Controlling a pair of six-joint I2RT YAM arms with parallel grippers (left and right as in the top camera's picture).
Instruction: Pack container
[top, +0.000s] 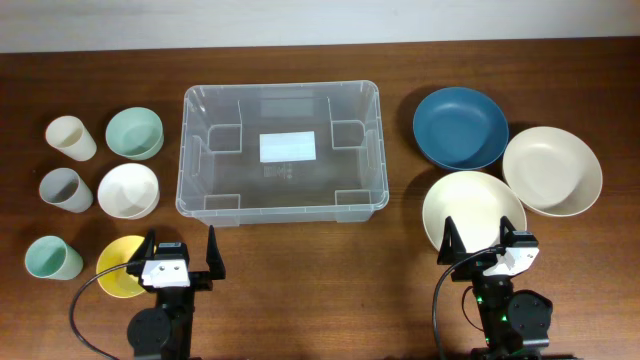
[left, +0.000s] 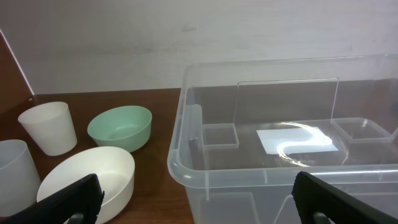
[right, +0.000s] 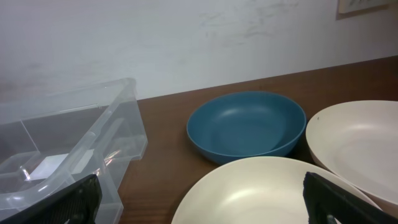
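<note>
Both our grippers sit at the near edge with jaws spread wide and nothing in them, which we figure is just the ready pose. The left gripper (top: 181, 246) has the yellow bowl (top: 115, 268) just outside its left jaw, and the right gripper (top: 478, 240) has a cream dish (top: 473, 205) right ahead of its jaws. Further out, the container (top: 192, 150) sits empty, ahead and to the right of the left jaws and off to the left of the right ones. It's probably in the middle so either arm can reach it, and the blue dish (top: 460, 127) waits beyond the cream one.
</note>
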